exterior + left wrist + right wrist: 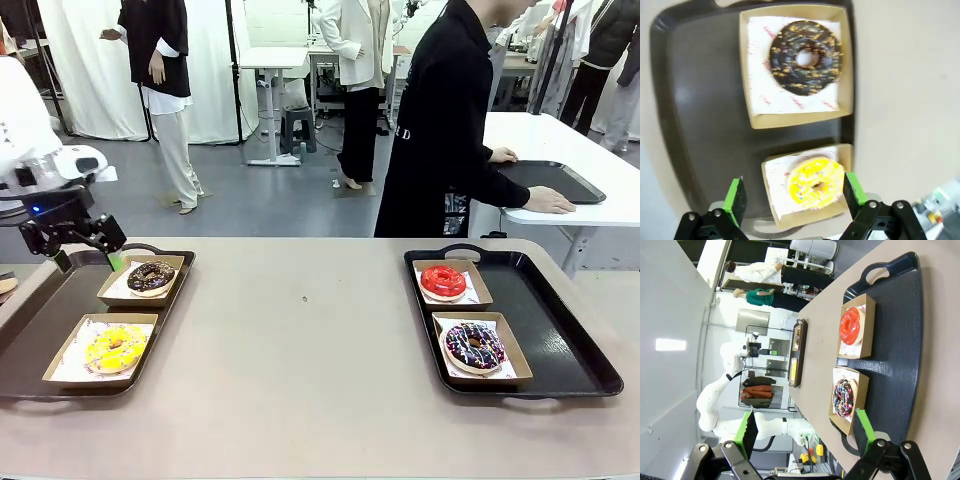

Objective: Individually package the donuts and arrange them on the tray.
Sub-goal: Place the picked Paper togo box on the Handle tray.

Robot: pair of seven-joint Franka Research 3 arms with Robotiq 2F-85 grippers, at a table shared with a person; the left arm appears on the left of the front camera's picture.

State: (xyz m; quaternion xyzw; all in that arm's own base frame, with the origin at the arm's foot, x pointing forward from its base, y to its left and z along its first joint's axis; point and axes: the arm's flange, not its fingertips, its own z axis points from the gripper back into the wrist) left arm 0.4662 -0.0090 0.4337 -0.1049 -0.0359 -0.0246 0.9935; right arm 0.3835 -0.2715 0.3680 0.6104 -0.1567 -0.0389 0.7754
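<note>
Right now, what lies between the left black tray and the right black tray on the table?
Nothing: in the front view the stretch of beige tabletop between the left black tray and the right black tray is bare.

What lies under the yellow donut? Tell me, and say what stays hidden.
The yellow donut sits on white printed paper lining a shallow cardboard box, which rests on the left black tray. The paper beneath the donut and the tray under the box are covered.

Two dark trays (30,340) (570,340) lie on the tan table (300,370), one at each side. Each carries two shallow cardboard boxes (475,375). A person in black (440,120) stands beyond the far edge, hands on another table (570,170).
</note>
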